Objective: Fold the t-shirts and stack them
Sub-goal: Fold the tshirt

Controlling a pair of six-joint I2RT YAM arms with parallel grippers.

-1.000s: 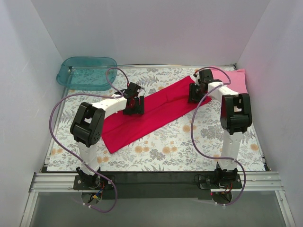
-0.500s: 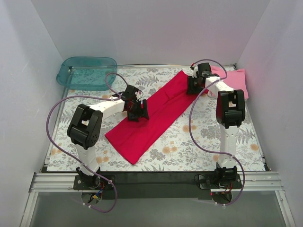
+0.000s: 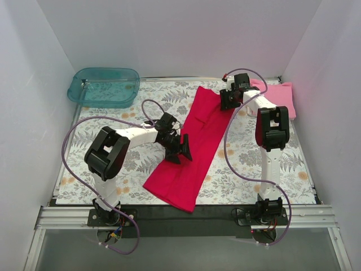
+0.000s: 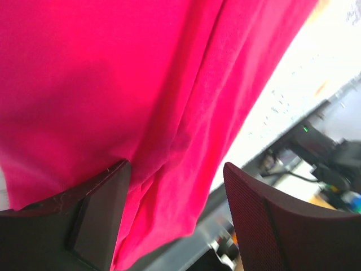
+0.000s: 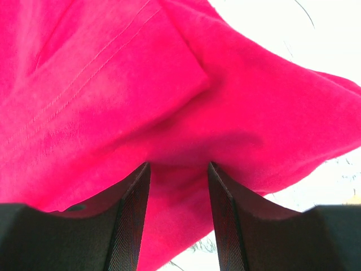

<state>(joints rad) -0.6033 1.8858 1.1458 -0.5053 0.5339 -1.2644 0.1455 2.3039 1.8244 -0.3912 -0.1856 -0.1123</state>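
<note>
centre t-shirt [image 3: 200,127]: plain crimson red
corner t-shirt [image 3: 280,96]: light pink
tub [image 3: 104,87]: translucent teal
tablecloth [image 3: 135,169]: white, floral print

Two t-shirts: one crimson red cotton t-shirt [image 3: 203,127], stretched between the left pincer [image 3: 183,151] and the right pincer [image 3: 227,101], and one light pink cotton t-shirt [image 3: 280,95] just beside the right pincer. One teal translucent plastic tub [image 3: 104,87], well apart from both pincers.

left arm [image 3: 135,134], right arm [image 3: 271,166]: white links, black joints | cables [image 3: 62,149]: purple (one loop each) | claw fingers [image 5: 127,226]: black, textured
</note>
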